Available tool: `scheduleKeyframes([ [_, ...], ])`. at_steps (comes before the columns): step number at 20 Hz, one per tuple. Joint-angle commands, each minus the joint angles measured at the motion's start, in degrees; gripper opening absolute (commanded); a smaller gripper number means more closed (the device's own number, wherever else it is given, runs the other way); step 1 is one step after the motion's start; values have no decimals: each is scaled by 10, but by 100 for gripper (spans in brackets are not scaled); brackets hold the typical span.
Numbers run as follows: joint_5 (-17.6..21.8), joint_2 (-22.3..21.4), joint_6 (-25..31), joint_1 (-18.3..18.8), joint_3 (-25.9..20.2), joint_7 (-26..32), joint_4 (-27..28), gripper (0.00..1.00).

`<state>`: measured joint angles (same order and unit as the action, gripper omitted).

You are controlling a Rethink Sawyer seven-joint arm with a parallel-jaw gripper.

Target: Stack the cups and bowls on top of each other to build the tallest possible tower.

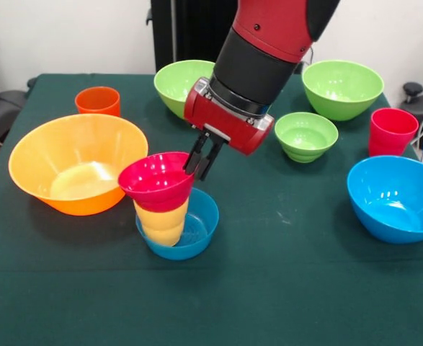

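My gripper [200,163] comes down from the red and black arm and its two dark fingers [194,160] are pinched on the right rim of the small red bowl [156,180]. That bowl sits upright on the yellow ribbed cup [162,222]. The cup leans slightly inside the small blue bowl [194,232], and the three make a short tower. The very wide orange bowl [74,169] stands just left of it. The orange cup [97,101], two big green bowls [176,85] [342,88], the small green bowl [306,135], the red cup [392,131] and the big blue bowl [397,198] stand apart.
Everything rests on a dark green tablecloth [283,288]. The arm hides part of the left big green bowl. The big blue bowl reaches the picture's right edge. A black chair base [413,92] shows past the table at the right.
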<state>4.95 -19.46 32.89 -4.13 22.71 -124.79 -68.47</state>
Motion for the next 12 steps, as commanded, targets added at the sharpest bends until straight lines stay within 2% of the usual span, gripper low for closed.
scheduleKeyframes([
  [1,4,39,45,-9,-29,-47,34,0],
  [8,0,44,57,-16,-21,-49,41,0],
  [12,-5,41,60,-6,-36,-31,39,0],
])
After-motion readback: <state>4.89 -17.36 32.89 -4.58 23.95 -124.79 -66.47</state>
